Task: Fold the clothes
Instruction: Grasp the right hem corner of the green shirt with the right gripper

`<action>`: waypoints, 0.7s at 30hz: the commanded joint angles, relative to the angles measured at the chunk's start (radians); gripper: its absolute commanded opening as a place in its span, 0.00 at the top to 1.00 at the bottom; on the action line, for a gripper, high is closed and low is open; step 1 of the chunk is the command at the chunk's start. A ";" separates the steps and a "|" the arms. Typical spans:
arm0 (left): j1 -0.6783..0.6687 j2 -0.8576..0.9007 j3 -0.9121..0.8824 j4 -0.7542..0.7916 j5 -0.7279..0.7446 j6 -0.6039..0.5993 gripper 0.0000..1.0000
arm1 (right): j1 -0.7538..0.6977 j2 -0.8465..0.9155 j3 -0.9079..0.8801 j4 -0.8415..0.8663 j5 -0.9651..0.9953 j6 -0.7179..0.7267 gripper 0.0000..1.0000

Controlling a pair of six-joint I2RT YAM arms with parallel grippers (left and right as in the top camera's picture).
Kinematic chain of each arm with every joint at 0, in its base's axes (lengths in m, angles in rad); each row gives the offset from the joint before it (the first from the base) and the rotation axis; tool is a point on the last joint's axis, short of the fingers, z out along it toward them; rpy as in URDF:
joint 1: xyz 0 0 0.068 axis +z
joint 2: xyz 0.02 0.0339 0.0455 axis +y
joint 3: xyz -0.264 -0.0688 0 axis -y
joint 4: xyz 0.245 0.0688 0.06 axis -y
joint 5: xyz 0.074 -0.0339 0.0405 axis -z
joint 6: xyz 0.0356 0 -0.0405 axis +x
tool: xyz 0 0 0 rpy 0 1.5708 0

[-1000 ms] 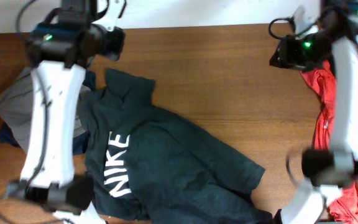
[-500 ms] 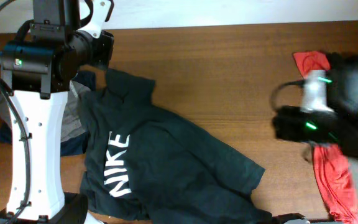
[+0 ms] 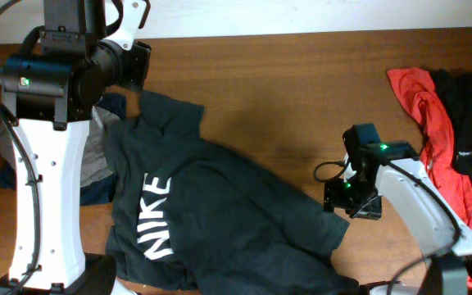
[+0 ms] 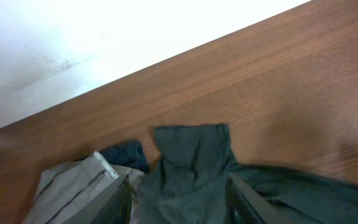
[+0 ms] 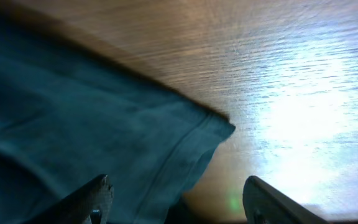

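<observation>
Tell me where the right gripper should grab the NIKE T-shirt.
Pinch the T-shirt at its stitched corner, the one nearest the right gripper, coming in low from the bare side of the table. That corner lies flat and uncovered, jutting out toward the open jaws.

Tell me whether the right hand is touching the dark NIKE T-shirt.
No. In the right wrist view the right hand hangs open over the T-shirt, with both fingertips in sight, not yet touching it.
</observation>
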 commanded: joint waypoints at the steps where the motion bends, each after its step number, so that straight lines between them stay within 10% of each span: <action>1: 0.002 -0.013 0.009 0.003 -0.004 -0.014 0.51 | -0.012 0.030 -0.043 0.038 -0.012 0.006 0.29; 14: 0.002 -0.013 0.009 0.003 -0.004 -0.014 0.51 | -0.012 0.086 -0.191 0.226 -0.013 0.029 0.43; 21: 0.002 -0.015 0.009 0.011 -0.004 -0.014 0.51 | -0.012 0.086 -0.209 0.276 -0.031 0.066 0.90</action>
